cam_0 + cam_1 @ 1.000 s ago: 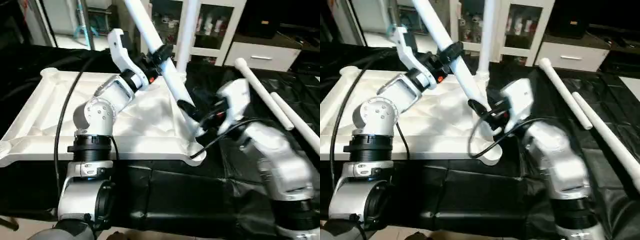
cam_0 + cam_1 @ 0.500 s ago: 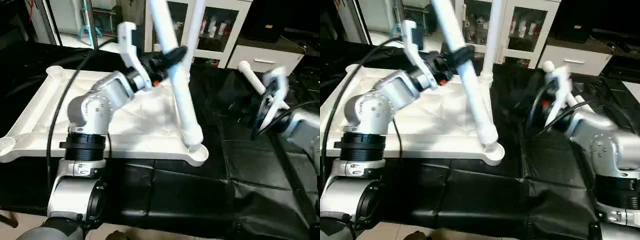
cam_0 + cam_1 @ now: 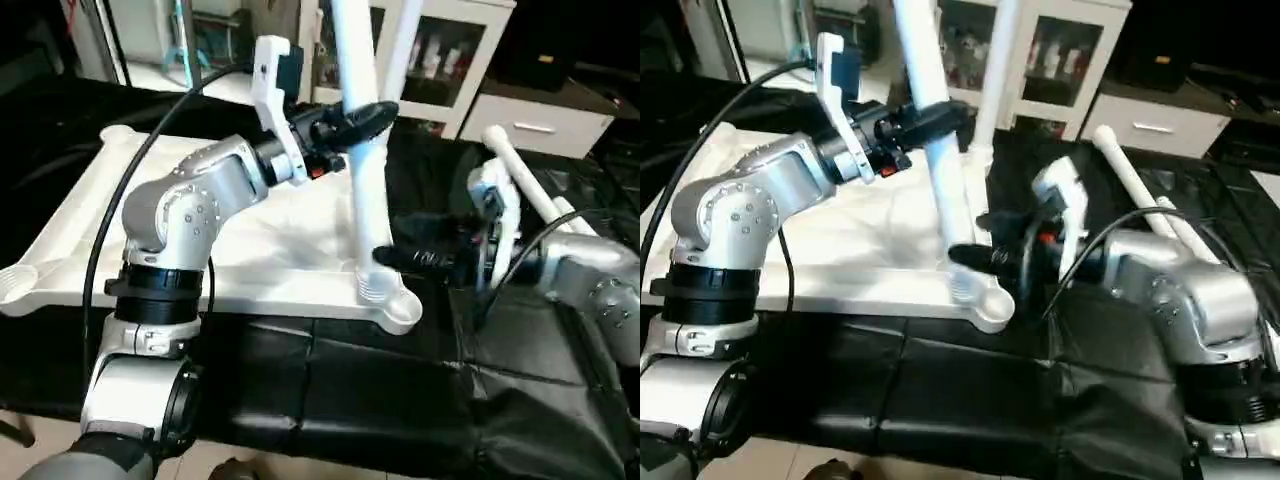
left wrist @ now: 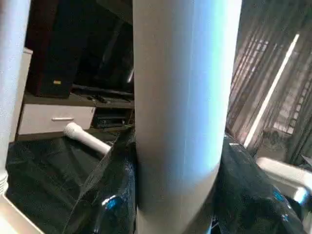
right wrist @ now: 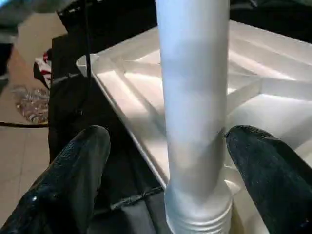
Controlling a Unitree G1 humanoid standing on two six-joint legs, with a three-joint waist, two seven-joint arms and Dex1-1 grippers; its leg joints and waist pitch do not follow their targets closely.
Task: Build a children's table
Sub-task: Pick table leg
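The children's table top (image 3: 250, 235) lies underside up on the black cloth. One white leg (image 3: 362, 190) stands nearly upright with its threaded end at the near right corner socket (image 3: 392, 300). My left gripper (image 3: 362, 115) is shut on this leg at mid height, and the left wrist view has the leg (image 4: 183, 97) clamped between both black fingers (image 4: 109, 195). Low on the same leg, just above the threads, my right gripper (image 3: 385, 245) stands open. Its fingers (image 5: 73, 175) sit either side of the leg (image 5: 195, 112) with gaps. A second leg (image 3: 400, 45) stands in the far right corner.
Two loose white legs (image 3: 520, 170) lie on the black cloth at the right, behind my right forearm (image 3: 590, 280). A black cable runs across the table top by my left arm. White cabinets (image 3: 1060, 50) stand behind the table.
My right gripper swung away to the right, then came back and now stands open around the leg's lower end. The left gripper has tipped the leg more upright over the corner socket.
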